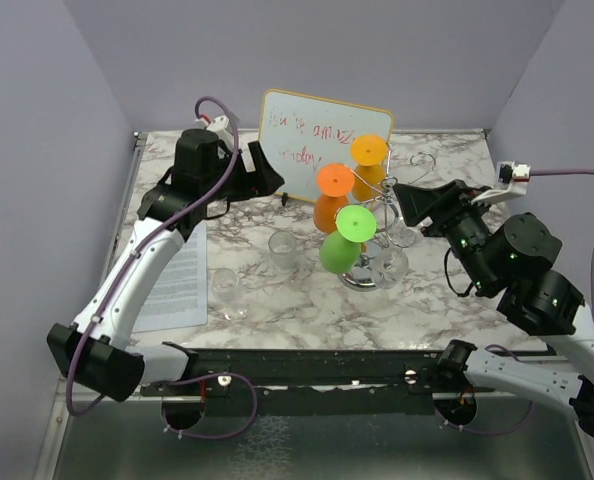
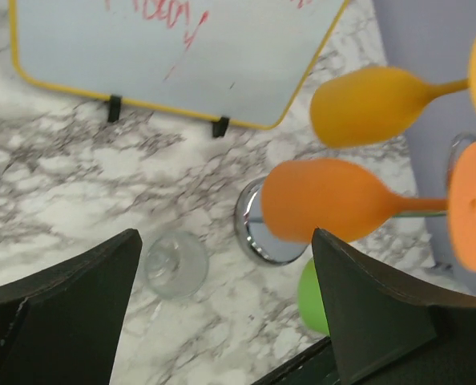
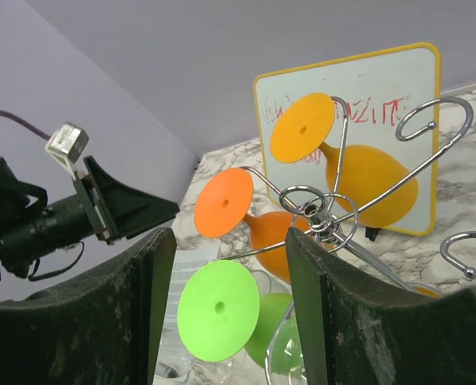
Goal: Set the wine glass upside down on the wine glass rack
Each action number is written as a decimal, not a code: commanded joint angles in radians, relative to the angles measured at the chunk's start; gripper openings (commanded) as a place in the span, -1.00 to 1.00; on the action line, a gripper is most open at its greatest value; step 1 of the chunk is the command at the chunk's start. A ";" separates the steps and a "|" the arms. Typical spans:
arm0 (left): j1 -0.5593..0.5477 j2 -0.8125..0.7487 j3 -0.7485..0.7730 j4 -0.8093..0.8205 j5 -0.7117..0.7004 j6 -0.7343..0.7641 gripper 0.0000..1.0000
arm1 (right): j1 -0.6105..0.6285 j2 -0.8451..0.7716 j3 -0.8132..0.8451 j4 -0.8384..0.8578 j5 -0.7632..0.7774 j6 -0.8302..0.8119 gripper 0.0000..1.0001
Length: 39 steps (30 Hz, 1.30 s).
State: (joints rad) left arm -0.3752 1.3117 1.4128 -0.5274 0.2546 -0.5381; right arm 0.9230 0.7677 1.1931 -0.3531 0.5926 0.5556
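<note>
Fingers of the left gripper (image 2: 224, 249) are spread wide and grip nothing. It hovers to the left of the wine glass rack (image 3: 312, 210), above the marble table (image 1: 437, 290). The right gripper (image 3: 230, 237) is likewise parted and empty, just to the right of the rack and facing its hub. A clear wine glass (image 1: 282, 247) stands on the marble just left of the rack's round base. A second clear glass (image 1: 227, 292) sits farther left of the rack and nearer the arm bases. A yellow glass (image 1: 369, 150), an orange glass (image 1: 334, 180) and a green glass (image 1: 355, 222) hang bowl-down on the rack's left side. Behind the rack leans a whiteboard (image 1: 312, 130), and a printed sheet (image 1: 177, 275) lies far to the rack's left.
</note>
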 commanded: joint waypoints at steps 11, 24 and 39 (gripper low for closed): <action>-0.003 -0.313 -0.182 -0.507 -0.389 0.176 0.40 | 0.005 0.002 0.072 -0.131 0.030 -0.015 0.26; -0.004 -0.414 -0.346 -0.602 -0.221 0.147 -0.14 | 0.005 0.067 0.103 -0.108 0.017 -0.034 0.26; -0.004 -0.361 -0.383 -0.625 -0.248 0.121 -0.58 | 0.005 0.125 0.089 0.019 -0.046 -0.120 0.27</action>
State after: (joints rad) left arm -0.3752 0.9234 1.0492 -1.1545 -0.0082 -0.4034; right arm 0.9230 0.8631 1.2663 -0.3683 0.5877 0.4770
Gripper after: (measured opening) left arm 0.282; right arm 0.632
